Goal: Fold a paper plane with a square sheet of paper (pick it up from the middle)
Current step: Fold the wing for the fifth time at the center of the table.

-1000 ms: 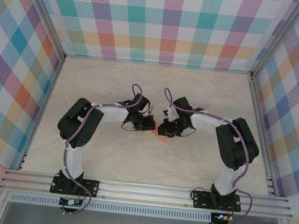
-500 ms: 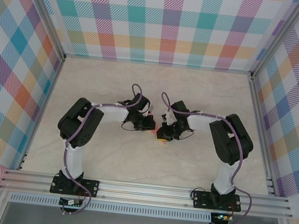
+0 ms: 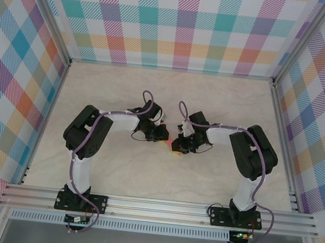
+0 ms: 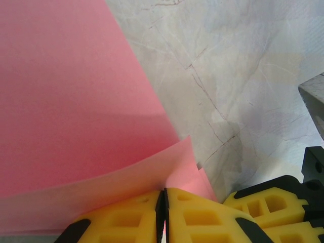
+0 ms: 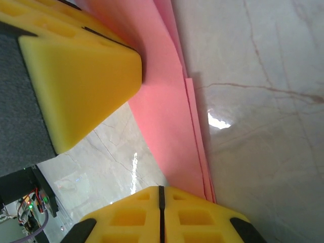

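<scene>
**Mid-fold, both arms meeting over the middle of the desk (image 3: pixel 124 94).** The paper (image 4: pixel 76 101), pink and already doubled into several layers, lies low over the desk centre, between the two tools.

- **Left tool (image 4: pixel 163 192):** The fingers are slightly apart. A loose flap of the paper runs down into the seam between them, so this tool is touching the sheet at one edge. The broad remaining panel spreads away above it.
- **Right tool (image 5: pixel 161 190):** The fingers are pressed together. The stacked, creased edge of the paper runs straight down to its tips. Whether the layers are nipped in the seam or merely pass beside it cannot be told.
- **Spacing:** In the right wrist view the left tool appears as a yellow wedge close against the paper from the opposite side. From above, the two tools stand just beside each other.

**Judged purpose:** One tool anchors the sheet so that it cannot slide on the smooth desk, while the other works at the folded edge to set the crease. The close spacing keeps thin paper from buckling between the holds.

**Progress:** No dart shape is visible, so folding appears to be at an early or middle stage.

**Risk:** A sideways pull between the two tools could tear the layers or skew them out of line.
</scene>
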Tool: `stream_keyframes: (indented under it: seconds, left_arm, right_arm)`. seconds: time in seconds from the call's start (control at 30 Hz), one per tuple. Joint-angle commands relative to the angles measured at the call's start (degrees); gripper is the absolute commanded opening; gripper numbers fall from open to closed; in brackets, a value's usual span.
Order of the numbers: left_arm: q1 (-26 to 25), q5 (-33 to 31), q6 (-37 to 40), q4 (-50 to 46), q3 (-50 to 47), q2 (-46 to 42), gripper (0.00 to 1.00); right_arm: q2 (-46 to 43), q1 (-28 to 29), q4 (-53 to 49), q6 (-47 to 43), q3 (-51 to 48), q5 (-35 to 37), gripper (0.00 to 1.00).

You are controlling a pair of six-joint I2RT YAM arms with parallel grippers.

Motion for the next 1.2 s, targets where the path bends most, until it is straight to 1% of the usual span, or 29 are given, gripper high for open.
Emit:
stream_keyframes:
  seconds: [0.0, 0.3, 0.53, 0.8, 0.97, 1.17]
  left_arm:
    - [4.8, -13.3, 1.0, -2.0, -0.6, 3.9, 0.13]
    - [8.4, -14.3, 0.0, -0.6, 0.4, 4.1, 0.13]
    - [9.8, -17.5, -1.5, -1.3, 0.8, 3.8, 0.13]
    - [12.5, -21.7, -3.9, -0.9, -2.1, 1.9, 0.13]
    - [14.2, -21.6, -4.3, -0.4, -3.2, 0.1, 0.13]
    - [14.7, -22.0, -3.8, -0.9, -2.8, -1.7, 0.13]
  right_arm:
    - [0.8, -1.1, -9.3, 0.3, -2.1, 5.3, 0.08]
    - [1.8, -1.1, -9.3, 0.4, -2.2, 5.6, 0.08]
    - [2.0, -1.1, -9.5, 0.3, -2.4, 6.1, 0.08]
    - [2.0, -1.1, -9.5, 0.4, -2.3, 6.2, 0.08]
    - [2.1, -1.1, -9.3, 0.4, -2.3, 6.2, 0.08]
    - [1.9, -1.1, -9.3, 0.5, -2.3, 6.0, 0.08]
